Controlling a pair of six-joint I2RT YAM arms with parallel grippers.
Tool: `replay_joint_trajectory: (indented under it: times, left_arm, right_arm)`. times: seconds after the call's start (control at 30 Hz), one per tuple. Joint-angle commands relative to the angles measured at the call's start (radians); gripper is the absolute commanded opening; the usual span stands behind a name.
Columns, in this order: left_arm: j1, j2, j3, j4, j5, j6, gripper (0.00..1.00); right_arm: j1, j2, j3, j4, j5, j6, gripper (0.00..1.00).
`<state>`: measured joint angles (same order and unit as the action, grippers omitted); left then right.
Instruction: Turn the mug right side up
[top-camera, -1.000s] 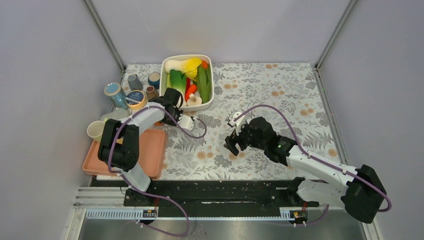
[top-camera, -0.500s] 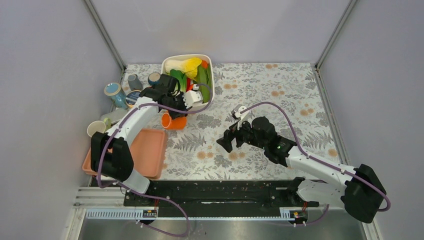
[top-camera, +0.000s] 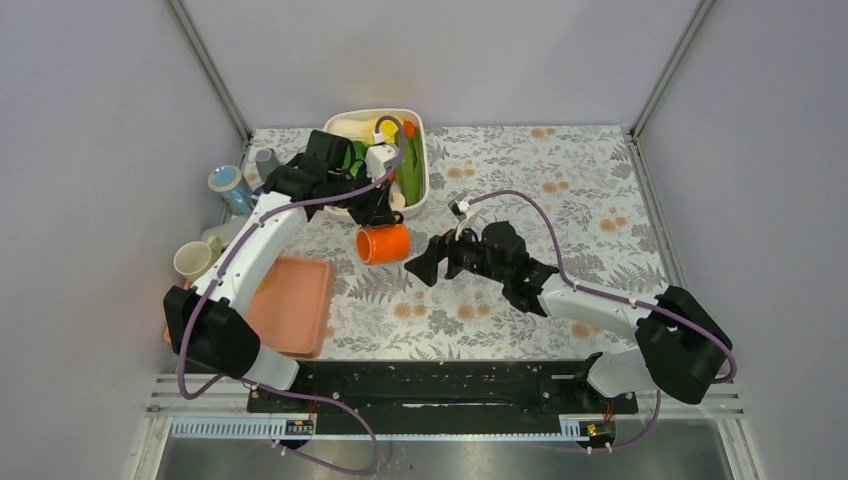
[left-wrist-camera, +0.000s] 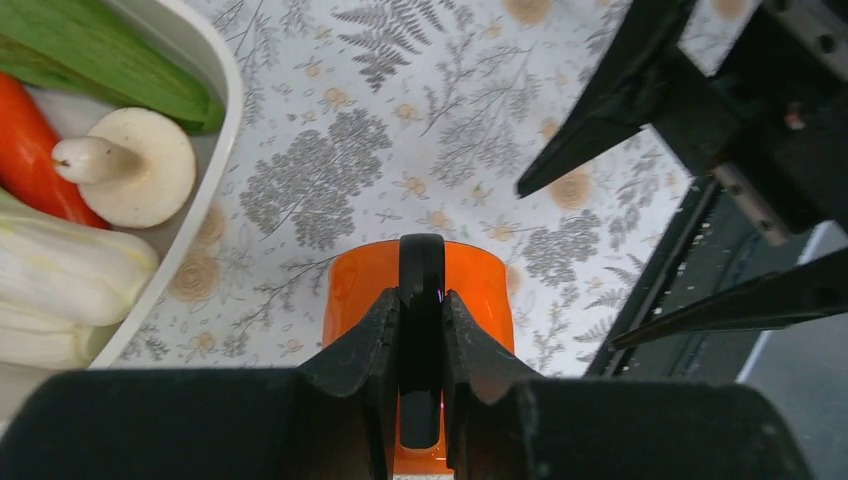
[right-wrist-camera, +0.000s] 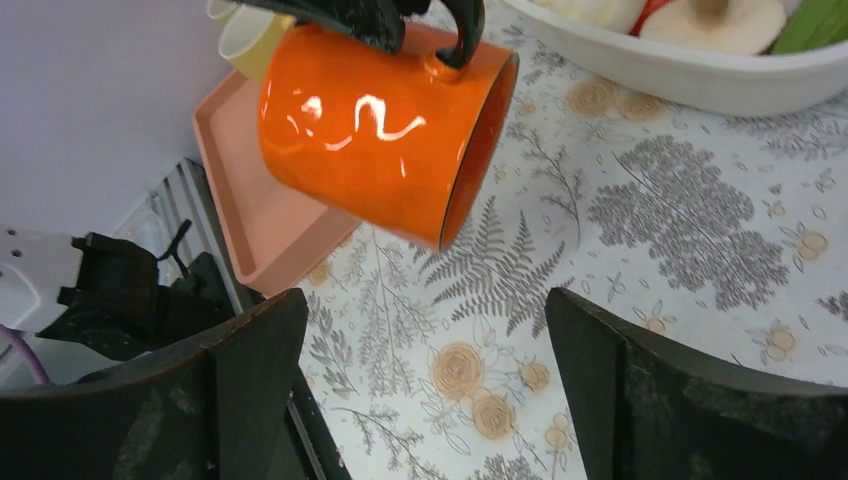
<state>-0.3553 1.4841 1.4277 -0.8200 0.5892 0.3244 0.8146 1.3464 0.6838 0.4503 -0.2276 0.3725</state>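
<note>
Three plain pale lavender-grey walls (top-camera: 430, 50) box the scene in, and they meet at two slanted silver metal corner posts (top-camera: 208, 68). Between them lies the table cloth printed with grey ferns and tan flowers (top-camera: 560, 180), flat and reaching right up to the back wall. Along the near edge runs a black mounting rail (top-camera: 450, 385), and below that a brushed grey metal ledge (top-camera: 450, 455). The light is soft and even, the shadows faint.

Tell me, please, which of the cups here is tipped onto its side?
The orange mug, gripped by its handle in the left pincer; the cream cup and blue cup at the left stand mouth-up.
</note>
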Motion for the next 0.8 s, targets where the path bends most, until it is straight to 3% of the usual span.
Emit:
replay_joint_trajectory:
  times: [0.0,0.23,0.27,0.43,0.47,0.5,0.53,0.57,0.6,0.63,0.67,0.77]
  left_arm:
    - [-0.009,-0.101,0.031,0.064,0.176,-0.099,0.00]
    - [-0.015,-0.143,0.017,0.163,0.263,-0.215,0.00]
    - [-0.015,-0.150,0.010,0.193,0.274,-0.231,0.00]
    - [-0.014,-0.176,-0.054,0.243,0.246,-0.274,0.00]
    - [-0.014,-0.179,-0.067,0.240,0.233,-0.266,0.00]
    - [-0.012,-0.182,-0.074,0.229,0.213,-0.254,0.04]
    - [-0.012,-0.185,-0.081,0.220,0.187,-0.247,0.18]
    - [-0.013,-0.192,-0.089,0.217,0.154,-0.241,0.41]
    - [-0.013,-0.199,-0.097,0.222,0.118,-0.233,0.57]
    - [-0.013,-0.205,-0.105,0.233,0.082,-0.228,0.69]
    - [-0.012,-0.213,-0.108,0.248,0.046,-0.222,0.75]
    - [-0.013,-0.225,-0.093,0.279,-0.011,-0.219,0.81]
  right_arm:
    - [-0.007,0.028,0.074,0.184,-0.080,0.059,0.97]
    - [-0.006,0.130,0.157,0.260,-0.213,0.154,0.80]
    - [-0.005,0.138,0.158,0.285,-0.227,0.166,0.73]
    - [-0.005,0.087,0.094,0.368,-0.135,0.113,0.08]
    - [-0.005,0.065,0.081,0.335,-0.102,0.070,0.00]
    - [-0.004,0.042,0.077,0.282,-0.072,0.019,0.00]
    - [0.003,0.021,0.081,0.205,-0.043,-0.050,0.00]
    - [0.016,0.001,0.092,0.128,-0.002,-0.128,0.00]
    - [0.041,-0.014,0.110,0.036,0.047,-0.231,0.00]
    - [0.073,-0.023,0.147,-0.058,0.101,-0.358,0.00]
    - [0.112,-0.024,0.180,-0.153,0.150,-0.480,0.00]
    - [0.199,0.000,0.280,-0.412,0.253,-0.780,0.00]
